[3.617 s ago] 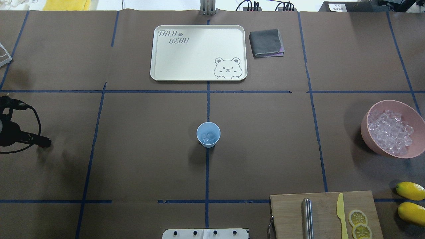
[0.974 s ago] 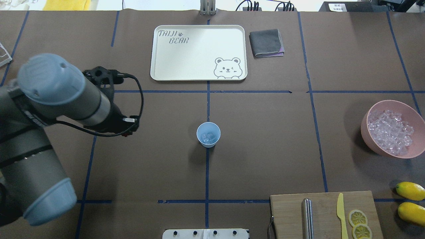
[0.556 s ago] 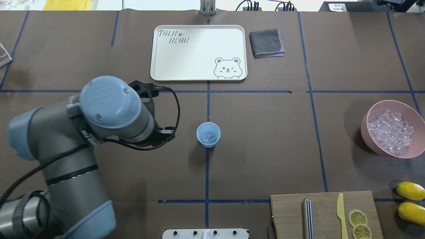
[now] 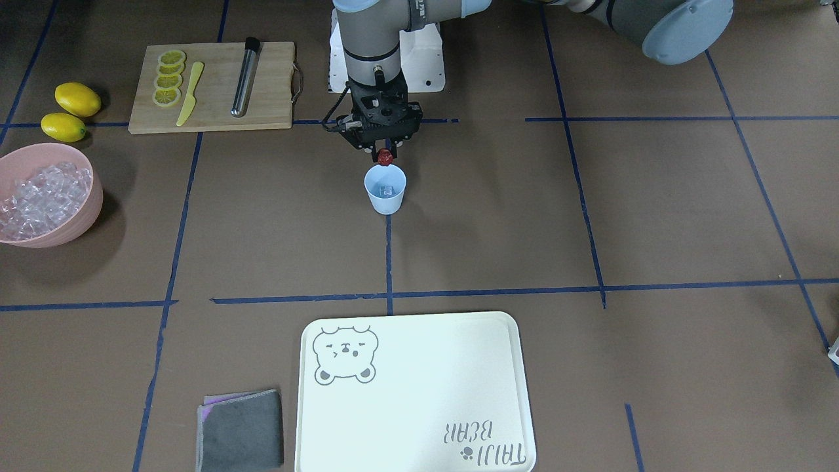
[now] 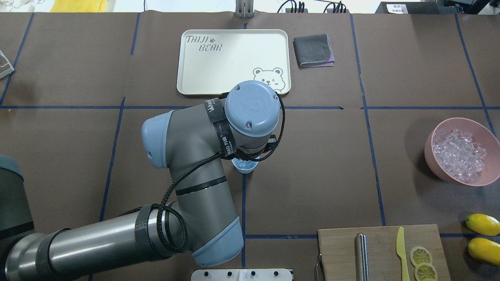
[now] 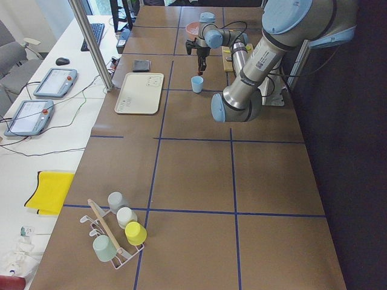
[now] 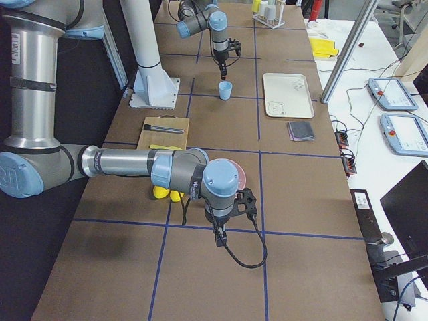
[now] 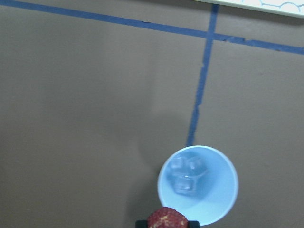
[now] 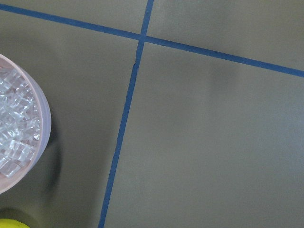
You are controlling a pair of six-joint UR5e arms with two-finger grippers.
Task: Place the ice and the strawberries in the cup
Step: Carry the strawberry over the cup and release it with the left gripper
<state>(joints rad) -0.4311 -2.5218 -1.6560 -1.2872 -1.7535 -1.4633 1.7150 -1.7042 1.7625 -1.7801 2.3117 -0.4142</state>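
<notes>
The light blue cup (image 4: 385,191) stands at the table's middle with a few clear ice cubes (image 8: 183,182) in its bottom. My left gripper (image 4: 385,151) hangs just above the cup's robot-side rim, shut on a small dark red strawberry (image 4: 385,157). In the left wrist view the strawberry (image 8: 167,219) sits at the bottom edge, beside the cup (image 8: 218,190). In the overhead view my wrist hides most of the cup (image 5: 245,167). My right gripper (image 7: 218,239) shows only in the exterior right view, beside the pink bowl; I cannot tell its state.
A pink bowl (image 5: 433,164) full of ice stands at the right edge, with two lemons (image 5: 483,224) and a cutting board (image 5: 383,249) bearing a knife, a metal rod and lemon slices nearby. A bear tray (image 5: 234,62) and a grey cloth (image 5: 313,50) lie beyond the cup.
My left arm has swung in from the table's left edge to above the cup. The cup and its ice have not moved.
</notes>
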